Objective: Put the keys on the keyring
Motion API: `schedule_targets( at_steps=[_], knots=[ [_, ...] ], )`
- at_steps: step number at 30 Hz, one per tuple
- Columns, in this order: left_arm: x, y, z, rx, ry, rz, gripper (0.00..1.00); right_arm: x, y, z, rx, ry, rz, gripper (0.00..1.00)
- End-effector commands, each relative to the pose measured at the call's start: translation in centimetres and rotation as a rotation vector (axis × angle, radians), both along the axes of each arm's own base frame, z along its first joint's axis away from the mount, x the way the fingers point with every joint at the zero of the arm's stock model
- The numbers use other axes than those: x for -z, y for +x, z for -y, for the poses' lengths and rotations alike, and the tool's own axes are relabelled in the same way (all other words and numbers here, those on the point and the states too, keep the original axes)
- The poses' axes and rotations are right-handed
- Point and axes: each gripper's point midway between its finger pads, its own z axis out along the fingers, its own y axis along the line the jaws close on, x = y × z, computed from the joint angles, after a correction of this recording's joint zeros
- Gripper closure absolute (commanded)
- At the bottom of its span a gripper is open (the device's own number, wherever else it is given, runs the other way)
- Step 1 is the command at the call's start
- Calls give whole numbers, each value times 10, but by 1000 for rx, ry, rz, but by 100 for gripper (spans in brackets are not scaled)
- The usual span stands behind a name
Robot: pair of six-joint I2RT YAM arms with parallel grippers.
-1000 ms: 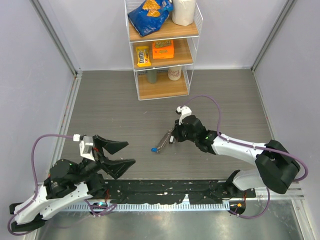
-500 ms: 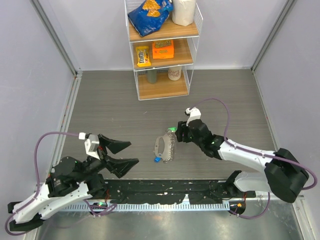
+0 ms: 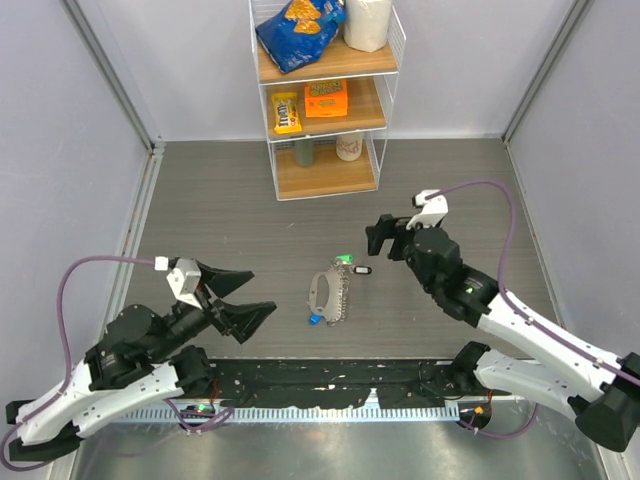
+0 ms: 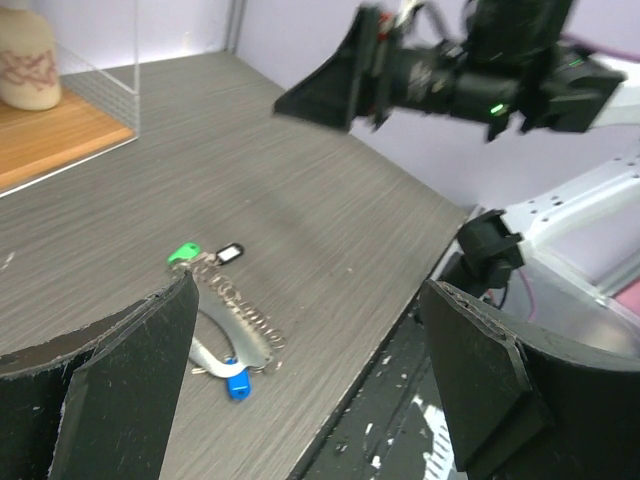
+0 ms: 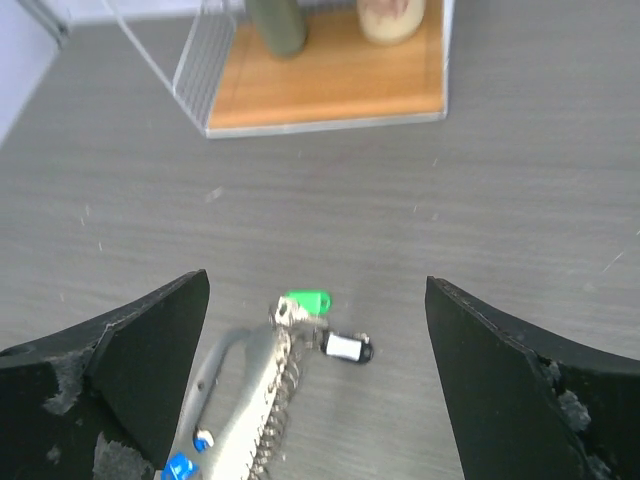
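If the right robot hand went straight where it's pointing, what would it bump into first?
Most likely the shelf unit, beyond the right gripper's open jaws. Depth is unclear.

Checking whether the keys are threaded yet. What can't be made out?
Top view: whether green key, blue key are on keyring: too small.
Right wrist view: keyring's lower end, cut by bottom edge.
Left wrist view: keyring's near side, behind a finger of the left pincer.
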Motion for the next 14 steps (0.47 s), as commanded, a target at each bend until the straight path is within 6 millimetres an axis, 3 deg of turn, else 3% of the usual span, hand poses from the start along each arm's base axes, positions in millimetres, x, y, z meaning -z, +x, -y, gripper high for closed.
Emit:
schedule_targets(
  at_steps=[1, 6, 14],
  knots=[
    [0, 18, -11, -118, 68, 2, 1, -73, 2, 40, 164, 14, 122, 4],
    [-3, 30, -18, -187, 107, 16, 0, -108, -11, 54, 156, 77, 241, 4],
    [-11, 34, -11, -187, 126, 40, 0, -128, -13, 49, 122, 96, 265, 4]
  ],
)
